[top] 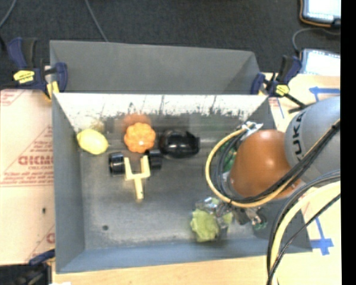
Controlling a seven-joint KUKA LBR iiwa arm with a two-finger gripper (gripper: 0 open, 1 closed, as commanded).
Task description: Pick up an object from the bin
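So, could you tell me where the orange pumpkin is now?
In the camera view, the pumpkin sits left of centre by the back wall, between a lemon at left and a black lump at right.

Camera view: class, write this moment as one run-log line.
hand: over green crumpled lump, bin lower right | held: cannot tell | rest: yellow ball, orange pumpkin, black lump, cream fork upper left

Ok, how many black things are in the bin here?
3: a large rounded one right of the orange pumpkin, a cylinder and a smaller piece either side of the pale forked piece. The arm may hide more.
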